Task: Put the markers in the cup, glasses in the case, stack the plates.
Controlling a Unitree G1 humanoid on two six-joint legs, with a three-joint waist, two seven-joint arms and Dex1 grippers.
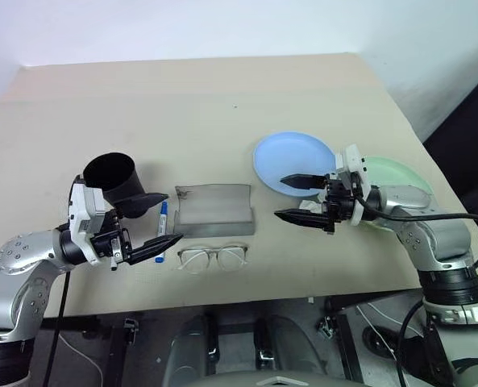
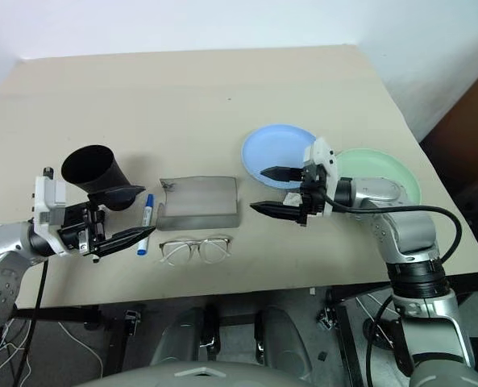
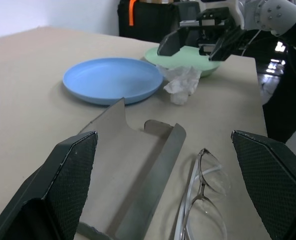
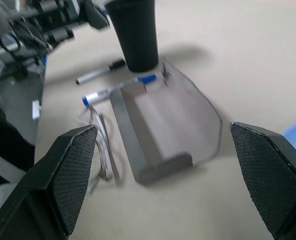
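The black cup (image 1: pixel 114 180) stands at the left of the table. Beside it lie a blue-capped marker (image 1: pixel 163 219) and a black-capped marker (image 4: pixel 100 72). The grey case (image 1: pixel 214 208) lies open in the middle, with the glasses (image 1: pixel 213 258) on the table just in front of it. A pale blue plate (image 1: pixel 293 160) and a mint green plate (image 1: pixel 398 179) sit side by side at the right. My left gripper (image 1: pixel 164 219) hovers open over the blue-capped marker, holding nothing. My right gripper (image 1: pixel 280 197) is open and empty at the blue plate's near edge, pointing toward the case.
A crumpled white tissue (image 3: pixel 180 85) lies at the near edge of the blue plate, under my right gripper. The far half of the beige table (image 1: pixel 198 97) is bare. The near table edge runs just in front of the glasses.
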